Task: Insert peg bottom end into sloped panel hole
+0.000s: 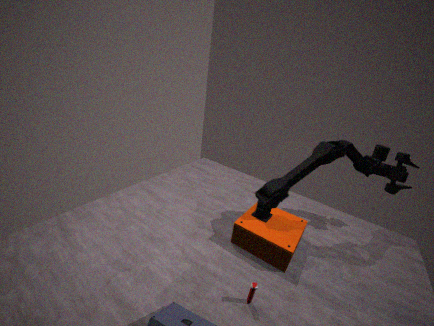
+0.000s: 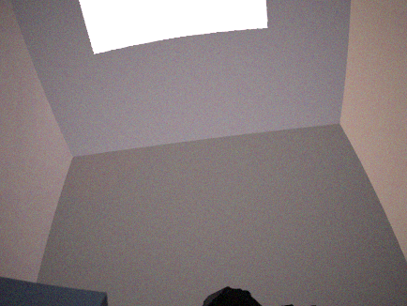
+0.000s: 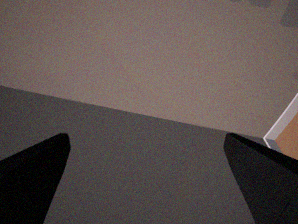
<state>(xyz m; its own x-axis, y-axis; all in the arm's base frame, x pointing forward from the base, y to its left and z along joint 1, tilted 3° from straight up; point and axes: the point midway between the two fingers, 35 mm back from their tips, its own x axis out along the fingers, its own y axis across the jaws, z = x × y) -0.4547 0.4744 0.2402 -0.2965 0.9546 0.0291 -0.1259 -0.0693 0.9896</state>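
A small red peg stands on the table near the front, in the top view. The sloped grey-blue panel shows only in part at the bottom edge, with a dark hole in its face. My gripper is open and empty. It hangs in the air at the far right, high above the table and far behind the peg, on the other side of the orange base. The wrist view shows the two dark fingers, the wall, the floor and part of a light-edged, orange-brown thing.
The arm stands on an orange base block in the middle of the table. The corner of a light-edged, orange-brown thing shows at the right of the wrist view. Grey walls close the back and the left.
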